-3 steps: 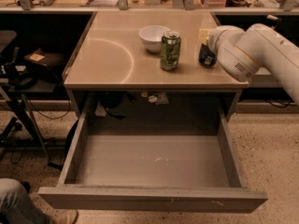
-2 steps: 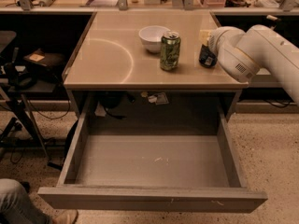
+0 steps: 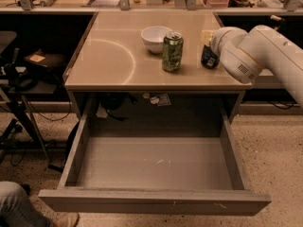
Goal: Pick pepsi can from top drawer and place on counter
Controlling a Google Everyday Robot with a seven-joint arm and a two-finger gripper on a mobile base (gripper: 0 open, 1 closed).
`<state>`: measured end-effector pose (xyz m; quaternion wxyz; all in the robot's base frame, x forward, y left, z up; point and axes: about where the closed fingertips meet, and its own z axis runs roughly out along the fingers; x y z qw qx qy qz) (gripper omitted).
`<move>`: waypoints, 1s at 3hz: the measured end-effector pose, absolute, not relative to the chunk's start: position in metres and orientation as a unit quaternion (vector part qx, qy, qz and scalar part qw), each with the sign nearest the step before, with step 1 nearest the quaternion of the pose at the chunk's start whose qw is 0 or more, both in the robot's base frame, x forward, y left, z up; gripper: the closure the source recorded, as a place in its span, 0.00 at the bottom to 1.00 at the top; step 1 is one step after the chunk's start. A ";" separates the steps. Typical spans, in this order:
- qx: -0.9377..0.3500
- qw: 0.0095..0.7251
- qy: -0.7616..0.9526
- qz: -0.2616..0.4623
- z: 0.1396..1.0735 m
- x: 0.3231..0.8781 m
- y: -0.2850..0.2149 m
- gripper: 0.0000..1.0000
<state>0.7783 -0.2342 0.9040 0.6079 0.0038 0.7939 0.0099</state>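
One top drawer (image 3: 156,202) stands pulled out below the counter (image 3: 109,56), and its scuffed bottom holds zero items. On the counter, counted from the left: one white bowl (image 3: 156,38), one green can (image 3: 172,51) just in front of and to the right of the bowl, then one pepsi can (image 3: 208,59) near the right edge, apart from the green can. Total: two cans, one bowl. The pepsi can is upright, long axis vertical, base apparently resting on the counter surface, though the base contact is not fully resolvable. The single gripper (image 3: 211,48) is located at the pepsi can's upper right, largely masked by the white wrist housing of the arm (image 3: 265,46), which enters from the right side. Whether the gripper is clamped on the can or released cannot be determined. Judgement: the can lies immediately left of the gripper, so the placement appears nearly or fully complete. Any withdrawal should run upward or rightward, away from the green can, to avoid tipping either can.
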 end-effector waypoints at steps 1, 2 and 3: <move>0.004 0.608 0.794 0.010 0.904 0.778 -0.234 0.35; 0.004 0.608 0.794 0.010 0.904 0.778 -0.234 0.12; 0.004 0.608 0.794 0.010 0.904 0.778 -0.234 0.00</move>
